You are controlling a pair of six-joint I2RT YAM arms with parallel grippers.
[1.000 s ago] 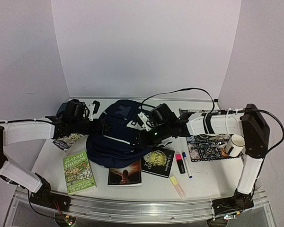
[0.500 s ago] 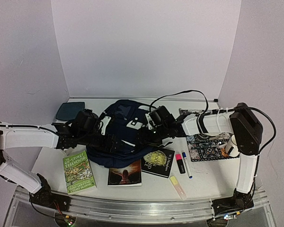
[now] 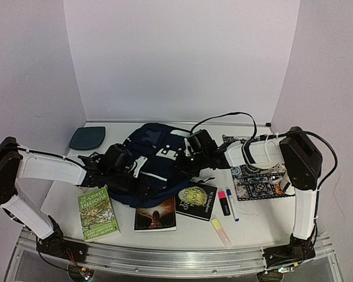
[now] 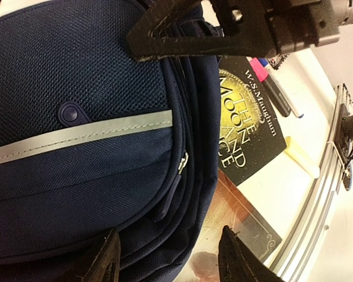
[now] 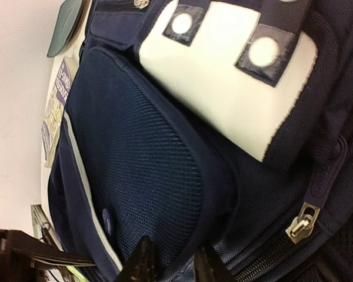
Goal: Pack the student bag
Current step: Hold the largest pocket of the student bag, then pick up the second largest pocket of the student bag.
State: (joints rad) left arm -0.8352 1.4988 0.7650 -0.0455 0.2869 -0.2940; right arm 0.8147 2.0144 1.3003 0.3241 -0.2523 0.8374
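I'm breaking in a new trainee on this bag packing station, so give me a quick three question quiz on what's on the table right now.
1. True or false: the green Treehouse book is already inside the navy backpack.
2. What lies at the far left corner of the table? A) a teal pad B) a laptop C) a lunchbox
3. How many books lie between the backpack and the table's near edge?

Key: 1 false, it lies on the table beside the backpack. 2 A. 3 three: the Treehouse book, a sunset-cover book and the Moon and Sixpence book.
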